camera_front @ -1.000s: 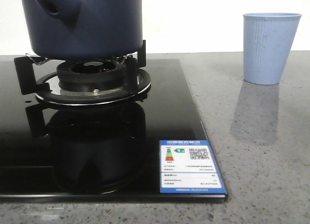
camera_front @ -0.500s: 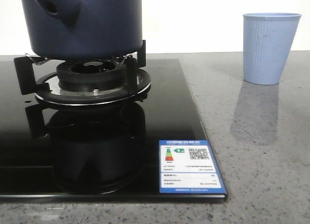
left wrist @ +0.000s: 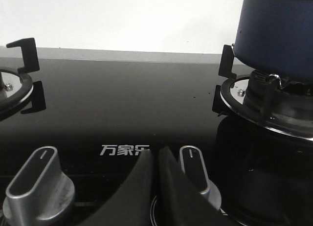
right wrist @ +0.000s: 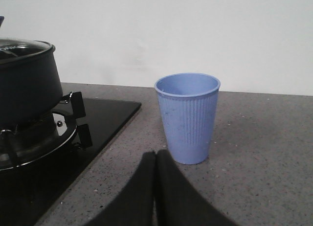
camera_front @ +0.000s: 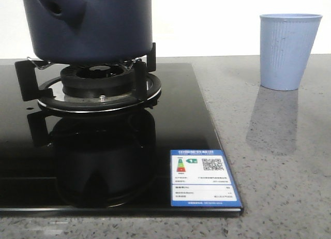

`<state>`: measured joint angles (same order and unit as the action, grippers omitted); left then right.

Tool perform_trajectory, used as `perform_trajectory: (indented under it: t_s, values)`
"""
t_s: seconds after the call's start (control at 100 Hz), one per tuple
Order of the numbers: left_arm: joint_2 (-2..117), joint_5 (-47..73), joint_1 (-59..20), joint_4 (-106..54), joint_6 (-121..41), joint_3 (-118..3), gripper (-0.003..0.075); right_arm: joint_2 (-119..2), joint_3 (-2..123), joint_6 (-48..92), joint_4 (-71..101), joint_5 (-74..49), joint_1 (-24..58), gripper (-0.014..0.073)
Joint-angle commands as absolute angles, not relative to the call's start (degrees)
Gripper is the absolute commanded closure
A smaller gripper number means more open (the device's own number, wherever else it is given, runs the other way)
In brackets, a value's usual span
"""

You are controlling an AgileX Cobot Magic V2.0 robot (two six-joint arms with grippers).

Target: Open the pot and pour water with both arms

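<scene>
**Both jaws pressed together, holding nothing; pot on the burner**

Your left gripper (left wrist: 155,160) has its two black fingers meeting tip to tip with no gap and nothing between them; it sits low over the black glass hob (left wrist: 122,99), just by the knobs. Your right gripper (right wrist: 155,160) is likewise clenched, finger against finger, empty, above the speckled grey counter (right wrist: 264,152) and just short of the cup (right wrist: 188,117), not touching it.

Count, across the views:
- One pot (camera_front: 88,24), dark navy, standing on the black pan support (camera_front: 139,78) over the burner (camera_front: 93,81), at the hob's far left in the front view. Its handle stub with the round hole (camera_front: 56,10) faces you. The right wrist view shows a glass lid (right wrist: 22,45) on it.
- One pale blue ribbed cup (camera_front: 287,50), upright on the counter, well apart from the pot, to its right.
- Two silver knobs (left wrist: 41,184) (left wrist: 195,169) in the left wrist view.
- One blue energy label (camera_front: 203,179) at the hob's near right corner.
- A second burner's edge (left wrist: 12,91) shows in the left wrist view.
</scene>
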<state>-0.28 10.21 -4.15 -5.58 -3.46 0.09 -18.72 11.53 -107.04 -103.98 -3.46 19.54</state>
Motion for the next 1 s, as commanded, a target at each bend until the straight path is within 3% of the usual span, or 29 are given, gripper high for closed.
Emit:
perform_trajectory:
  t_s: [0.0,0.7,0.77,0.92,0.99]
  values:
    - [-1.79,6.34,-4.01,-6.26,-2.86,1.98,0.0739,-18.99,13.17,-106.51,-106.58,-5.41,19.45,0.0667]
    - [-1.79,6.34,-4.01,-6.26,-2.86,1.98,0.0739,-18.99,13.17,-104.71,-104.35,-9.04,19.45,0.0667]
    - [-1.79,6.34,-4.01,-6.26,-2.86,1.98,0.0739,-18.99,13.17,-90.08,-89.62,-9.18,19.45,0.0667]
    - [-1.79,6.34,-4.01,-6.26,-2.86,1.98,0.0739,-18.99,14.09,-38.32,-42.17,-12.23,19.45,0.0667]
    - [-1.79,6.34,-4.01,-6.26,-2.86,1.98,0.0739,-18.99,14.09,-26.92,-30.38,-12.1,19.45,0.0667]
